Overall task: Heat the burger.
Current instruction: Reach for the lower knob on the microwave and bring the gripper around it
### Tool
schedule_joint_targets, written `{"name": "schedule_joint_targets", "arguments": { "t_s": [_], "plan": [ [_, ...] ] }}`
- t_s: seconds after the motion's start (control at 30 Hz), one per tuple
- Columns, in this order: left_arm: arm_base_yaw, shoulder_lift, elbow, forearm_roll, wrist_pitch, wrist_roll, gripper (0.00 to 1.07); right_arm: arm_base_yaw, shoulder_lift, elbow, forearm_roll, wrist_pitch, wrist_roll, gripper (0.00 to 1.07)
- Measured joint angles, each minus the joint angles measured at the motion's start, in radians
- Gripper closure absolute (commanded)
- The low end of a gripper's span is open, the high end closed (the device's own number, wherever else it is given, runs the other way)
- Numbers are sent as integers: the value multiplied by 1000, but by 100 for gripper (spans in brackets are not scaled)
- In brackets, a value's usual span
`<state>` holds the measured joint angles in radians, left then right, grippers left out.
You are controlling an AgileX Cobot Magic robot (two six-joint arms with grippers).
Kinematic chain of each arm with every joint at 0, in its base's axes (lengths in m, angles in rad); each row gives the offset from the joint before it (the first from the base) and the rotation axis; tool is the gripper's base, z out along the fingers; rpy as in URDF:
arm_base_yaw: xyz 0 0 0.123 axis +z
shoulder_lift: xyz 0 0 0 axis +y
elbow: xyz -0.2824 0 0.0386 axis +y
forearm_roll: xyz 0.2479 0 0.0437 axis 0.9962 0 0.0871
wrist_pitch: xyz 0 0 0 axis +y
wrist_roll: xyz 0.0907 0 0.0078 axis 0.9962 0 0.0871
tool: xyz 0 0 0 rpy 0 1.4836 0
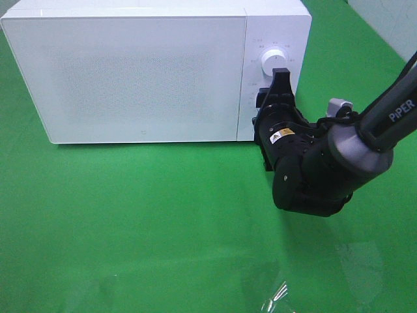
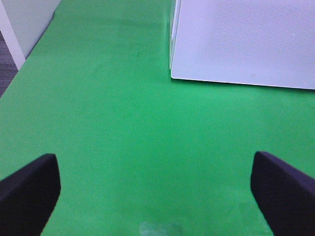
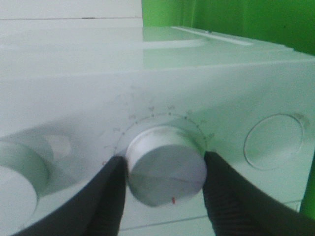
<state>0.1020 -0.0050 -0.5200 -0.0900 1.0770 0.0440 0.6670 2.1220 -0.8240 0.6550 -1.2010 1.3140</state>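
wide green cloth-covered table [image 1: 163,215] fills the scene. on its far side sits the big white box-shaped microwave oven [image 1: 143,72], frosted door closed flat, control strip at its right end. the burger shows in no view, so where it lies i cannot tell.

from the right, the black and grey robot arm [image 1: 384,111] reaches across to that control strip. the right tool [image 1: 285,83] is up against the panel, just below the upper round white dial [image 1: 275,63].

the wrist view gives it close: black fingers [image 3: 231,196] stand either side of the lower round white dial [image 3: 165,167], the one with a small red mark. the gap is narrow and the pads lie against both its sides, so the tool is closed on that dial. beside it on the panel, a flat round white button [image 3: 273,142].

the left tool [image 2: 157,191] hangs over bare green table, the microwave's left near corner ahead of it. its fingers are spread wide, with nothing between them.

at the near edge of the table lies a small scrap of crinkled clear film [image 1: 277,300].
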Motion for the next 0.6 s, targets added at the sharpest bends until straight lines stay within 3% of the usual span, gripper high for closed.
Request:
{"name": "schedule_joint_targets", "arguments": {
  "t_s": [0.27,0.6],
  "plan": [
    [0,0,0,0,0,0,10,0,-47,40,-20,14,-57,40],
    [0,0,0,0,0,0,10,0,-188,164,-77,58,-171,37]
  ]
}}
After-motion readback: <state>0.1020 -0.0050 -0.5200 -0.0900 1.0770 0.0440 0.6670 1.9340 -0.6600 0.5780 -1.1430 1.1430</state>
